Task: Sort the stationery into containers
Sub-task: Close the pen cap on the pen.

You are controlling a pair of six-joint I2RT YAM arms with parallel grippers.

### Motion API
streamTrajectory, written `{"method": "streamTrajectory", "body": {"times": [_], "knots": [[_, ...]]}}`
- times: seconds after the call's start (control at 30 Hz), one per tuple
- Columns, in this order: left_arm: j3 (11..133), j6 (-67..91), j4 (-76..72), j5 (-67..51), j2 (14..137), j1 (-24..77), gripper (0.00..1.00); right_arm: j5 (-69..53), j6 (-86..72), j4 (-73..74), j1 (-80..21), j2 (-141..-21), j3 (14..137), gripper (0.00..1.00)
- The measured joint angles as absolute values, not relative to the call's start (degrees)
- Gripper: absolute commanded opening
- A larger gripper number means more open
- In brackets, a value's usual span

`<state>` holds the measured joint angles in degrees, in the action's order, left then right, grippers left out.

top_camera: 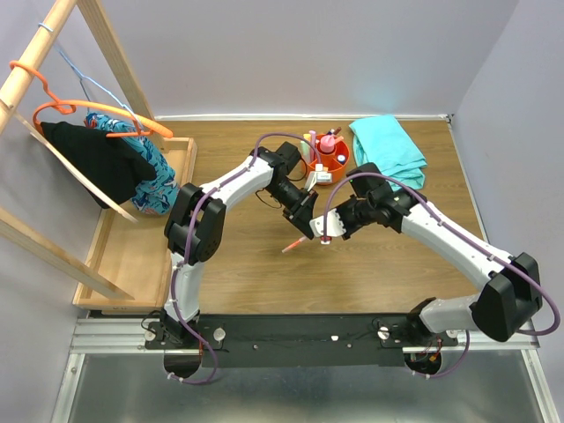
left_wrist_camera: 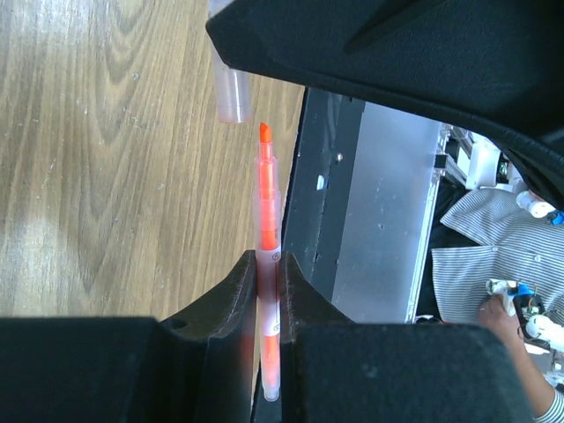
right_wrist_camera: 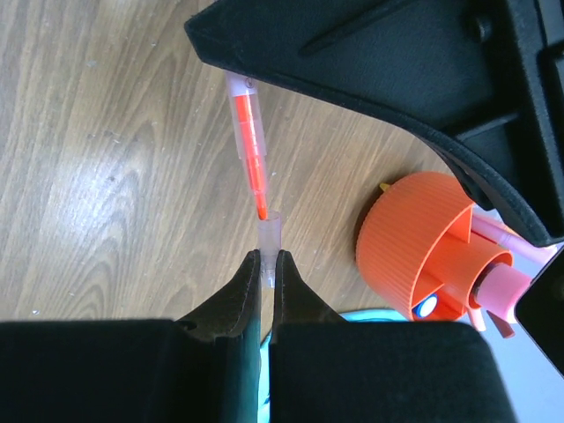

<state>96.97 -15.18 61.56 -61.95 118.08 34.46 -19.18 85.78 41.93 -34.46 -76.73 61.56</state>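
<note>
Above the desk (top_camera: 264, 282), I see my left tool (left_wrist_camera: 267, 257) clamped on an uncapped orange highlighter (left_wrist_camera: 265, 194) and my right tool (right_wrist_camera: 268, 263) pinching its clear cap (right_wrist_camera: 269, 231) at the tip, with the orange tub (right_wrist_camera: 414, 229) nearby.

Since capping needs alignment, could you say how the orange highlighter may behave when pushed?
Jutting straight from the left gripper, the orange highlighter seems stiff and light. Its smooth round barrel may slip or pivot when the cap pushes on.

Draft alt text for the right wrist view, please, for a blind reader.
The right hand pinches a clear plastic cap, with the tip of an uncapped orange highlighter at its mouth. A round orange plastic tub stands on the wooden table.
</note>
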Motion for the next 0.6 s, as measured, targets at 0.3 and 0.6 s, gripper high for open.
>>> {"method": "streamTrajectory", "body": {"times": [0.3, 0.6], "knots": [[97.0, -15.0, 61.3, -62.0, 118.1, 34.5, 0.0, -18.7, 84.0, 40.5, -34.5, -76.8, 61.5, 0.1], [96.9, -14.9, 61.3, -61.9, 118.1, 34.5, 0.0, -18.5, 84.0, 40.6, -34.5, -76.6, 61.5, 0.1]]}}
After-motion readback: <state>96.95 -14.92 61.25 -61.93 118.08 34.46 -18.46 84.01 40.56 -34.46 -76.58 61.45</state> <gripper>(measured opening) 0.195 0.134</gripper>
